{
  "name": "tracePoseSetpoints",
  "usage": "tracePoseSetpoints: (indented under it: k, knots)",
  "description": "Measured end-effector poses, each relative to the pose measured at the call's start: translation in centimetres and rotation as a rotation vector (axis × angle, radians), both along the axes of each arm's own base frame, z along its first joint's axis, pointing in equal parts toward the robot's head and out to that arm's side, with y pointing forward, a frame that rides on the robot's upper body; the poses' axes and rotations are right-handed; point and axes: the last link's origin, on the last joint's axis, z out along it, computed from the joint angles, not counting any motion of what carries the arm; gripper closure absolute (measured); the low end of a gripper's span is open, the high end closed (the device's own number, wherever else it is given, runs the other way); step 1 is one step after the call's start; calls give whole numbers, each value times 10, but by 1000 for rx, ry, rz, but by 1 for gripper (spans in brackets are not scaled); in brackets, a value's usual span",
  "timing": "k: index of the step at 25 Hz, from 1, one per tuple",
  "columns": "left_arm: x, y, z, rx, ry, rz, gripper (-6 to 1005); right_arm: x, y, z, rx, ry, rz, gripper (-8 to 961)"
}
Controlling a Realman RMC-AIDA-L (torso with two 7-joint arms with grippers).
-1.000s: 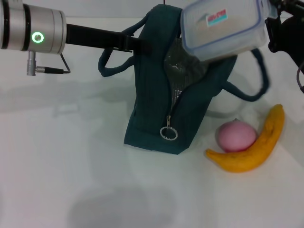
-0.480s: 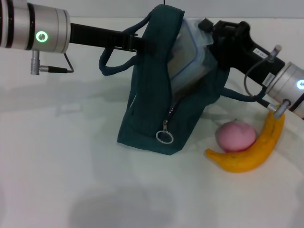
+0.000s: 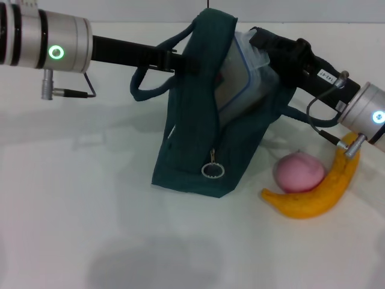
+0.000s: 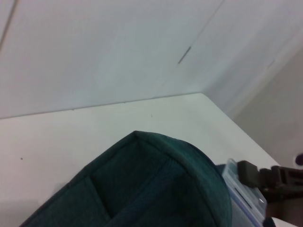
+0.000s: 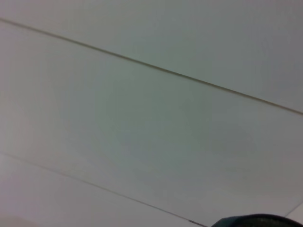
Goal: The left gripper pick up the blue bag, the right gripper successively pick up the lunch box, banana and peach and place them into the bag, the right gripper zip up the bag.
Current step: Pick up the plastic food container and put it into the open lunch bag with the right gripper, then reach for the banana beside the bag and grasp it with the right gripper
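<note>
Lunch box [image 3: 240, 75] tilted on edge, long axis steeply slanted, lower end sunk into open mouth of blue bag [image 3: 198, 144], upper end w/ right gripper [image 3: 264, 45] clamped on it. Left gripper [image 3: 187, 62] at bag's top edge, propping it up; finger spread can't be told. Peach [image 3: 299, 171] touching banana [image 3: 316, 186], just right of bag; open table [image 3: 72, 211] to left & front. Vs 0.5 s ago: bag base shifted slightly, box barely moved.

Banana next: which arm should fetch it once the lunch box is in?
Right. Its end effector is at the blue bag's mouth, above the banana; the left end effector holds up the bag's top.
</note>
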Motion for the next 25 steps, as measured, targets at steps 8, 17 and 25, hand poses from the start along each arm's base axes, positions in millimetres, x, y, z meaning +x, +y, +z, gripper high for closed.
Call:
tracePoseSetpoints:
  k: [8,17,25]
  knots:
    - [4,-2,-6,-23,11,-19,945,-11,9,1,46,-119,115,805]
    - [-5,-3,-1,-3,0,10,944,1,1,43,124,-204,321,761]
    - [-14,-2,8,30,-23,45,944,20,-27,107,170,-360,583,756]
